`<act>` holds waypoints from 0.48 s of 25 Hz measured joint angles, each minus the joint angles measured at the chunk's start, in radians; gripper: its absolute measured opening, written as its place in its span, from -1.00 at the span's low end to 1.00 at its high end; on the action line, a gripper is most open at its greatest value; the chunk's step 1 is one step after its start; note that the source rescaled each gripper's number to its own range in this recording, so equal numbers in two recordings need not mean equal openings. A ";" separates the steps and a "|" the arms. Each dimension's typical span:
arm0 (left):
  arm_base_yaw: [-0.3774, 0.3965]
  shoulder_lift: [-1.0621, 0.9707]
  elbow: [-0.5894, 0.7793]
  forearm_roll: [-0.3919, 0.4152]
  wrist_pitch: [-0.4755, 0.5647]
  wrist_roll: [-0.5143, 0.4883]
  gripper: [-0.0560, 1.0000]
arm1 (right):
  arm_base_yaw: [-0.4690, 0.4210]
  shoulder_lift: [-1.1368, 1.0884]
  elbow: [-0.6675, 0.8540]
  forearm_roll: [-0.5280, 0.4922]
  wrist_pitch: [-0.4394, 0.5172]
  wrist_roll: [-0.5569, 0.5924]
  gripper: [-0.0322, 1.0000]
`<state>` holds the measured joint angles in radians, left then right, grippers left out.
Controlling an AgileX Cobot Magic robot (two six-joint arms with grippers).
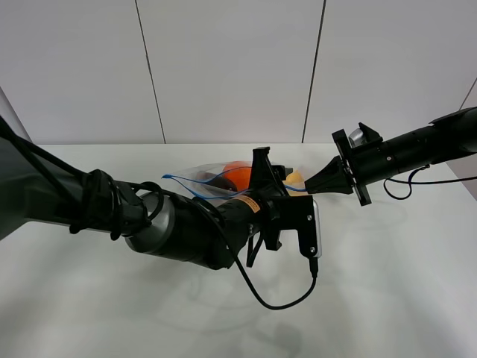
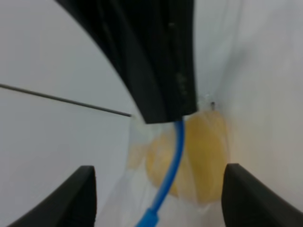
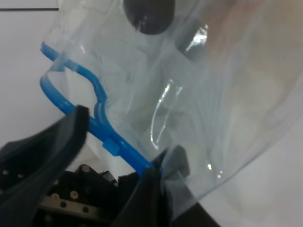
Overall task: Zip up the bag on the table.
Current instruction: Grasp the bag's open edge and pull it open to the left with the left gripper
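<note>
While the right gripper (image 3: 150,171) pinched the blue zipper strip (image 3: 128,153) of the bag (image 1: 192,176) at the centre of the high view, the left gripper (image 2: 161,198) stood wide open, holding nothing.

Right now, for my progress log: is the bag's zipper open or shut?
Partly open: in the right wrist view, the bag has two blue zipper strips bowing apart past the slider.

Pale grey panelled wall (image 1: 231,67) rising behind the far edge of the white table (image 1: 387,298). Two dark vertical seams (image 1: 150,71) divide the panels. Lighting soft and even, with faint shadows on the tabletop.
</note>
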<state>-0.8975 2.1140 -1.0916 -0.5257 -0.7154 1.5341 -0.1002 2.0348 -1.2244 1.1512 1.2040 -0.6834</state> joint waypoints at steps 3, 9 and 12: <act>0.014 0.000 0.000 -0.004 -0.001 0.003 0.53 | 0.000 0.000 0.000 0.000 0.000 0.000 -0.94; 0.051 0.000 0.000 0.004 0.000 0.003 0.18 | 0.000 0.000 0.000 0.001 0.000 0.000 -0.94; 0.051 0.000 0.000 0.024 0.001 0.003 -0.05 | 0.000 0.000 0.000 0.001 0.000 0.000 -0.94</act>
<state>-0.8468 2.1140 -1.0916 -0.5020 -0.7146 1.5373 -0.1002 2.0348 -1.2244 1.1521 1.2044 -0.6834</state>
